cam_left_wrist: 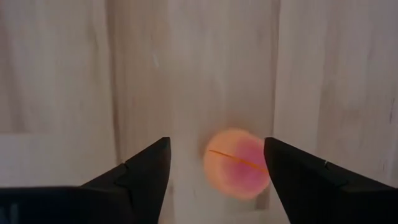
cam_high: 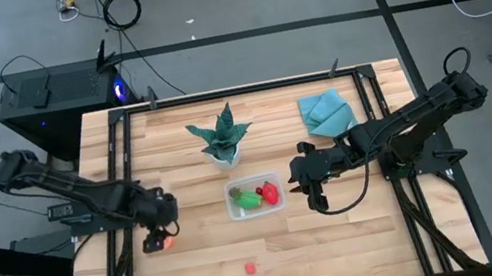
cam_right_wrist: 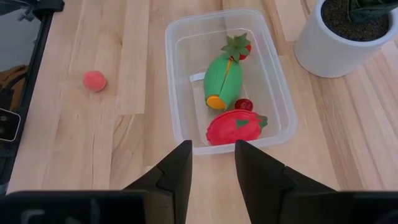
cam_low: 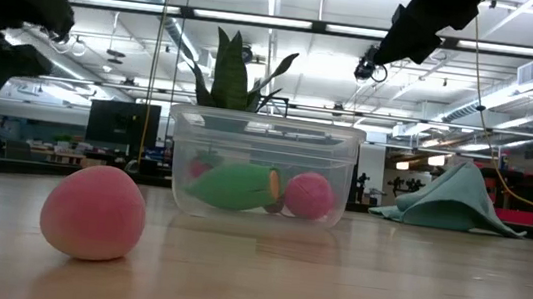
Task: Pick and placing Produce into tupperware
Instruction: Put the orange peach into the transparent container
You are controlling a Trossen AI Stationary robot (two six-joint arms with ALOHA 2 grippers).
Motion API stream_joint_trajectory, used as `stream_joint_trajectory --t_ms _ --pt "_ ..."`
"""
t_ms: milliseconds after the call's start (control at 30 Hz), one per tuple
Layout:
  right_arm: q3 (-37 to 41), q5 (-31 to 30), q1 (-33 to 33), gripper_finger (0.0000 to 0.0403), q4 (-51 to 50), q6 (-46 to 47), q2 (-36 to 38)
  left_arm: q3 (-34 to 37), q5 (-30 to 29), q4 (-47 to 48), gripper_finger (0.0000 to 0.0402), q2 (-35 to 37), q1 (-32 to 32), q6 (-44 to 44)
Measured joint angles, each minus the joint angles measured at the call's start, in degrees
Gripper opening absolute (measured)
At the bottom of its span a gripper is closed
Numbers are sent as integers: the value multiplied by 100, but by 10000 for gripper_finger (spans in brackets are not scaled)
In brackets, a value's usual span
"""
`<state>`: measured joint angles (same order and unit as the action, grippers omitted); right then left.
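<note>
The clear tub (cam_high: 255, 197) sits mid-table and holds a green oval (cam_right_wrist: 222, 81), a red tomato-like piece (cam_right_wrist: 235, 127), a small red piece and a strawberry. My left gripper (cam_left_wrist: 214, 146) hovers open over an orange-pink round fruit (cam_left_wrist: 237, 163) lying on the wood left of the tub; its fingers are still above the fruit without touching it. My right gripper (cam_right_wrist: 213, 167) is open just right of the tub, touching nothing. A small pink-red ball (cam_high: 249, 268) rests on the table near the front edge, large in the low view (cam_low: 93, 212).
A spiky green plant in a white pot (cam_high: 223, 137) stands just behind the tub. A crumpled blue cloth (cam_high: 326, 112) lies at the far right. Dark rails (cam_high: 117, 181) run along the table's left and right sides. Bare wood lies in front of the tub.
</note>
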<state>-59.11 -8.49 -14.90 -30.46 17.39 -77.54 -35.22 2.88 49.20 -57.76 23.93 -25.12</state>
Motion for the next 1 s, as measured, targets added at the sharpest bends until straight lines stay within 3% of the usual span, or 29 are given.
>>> stream_joint_trajectory --t_ms 500,1000 --pt "0 83 -1 128 44 0 2 -2 279 -146 334 -347 544 -843" --pt "0 153 -2 128 46 2 2 34 218 181 357 -372 633 -1263"
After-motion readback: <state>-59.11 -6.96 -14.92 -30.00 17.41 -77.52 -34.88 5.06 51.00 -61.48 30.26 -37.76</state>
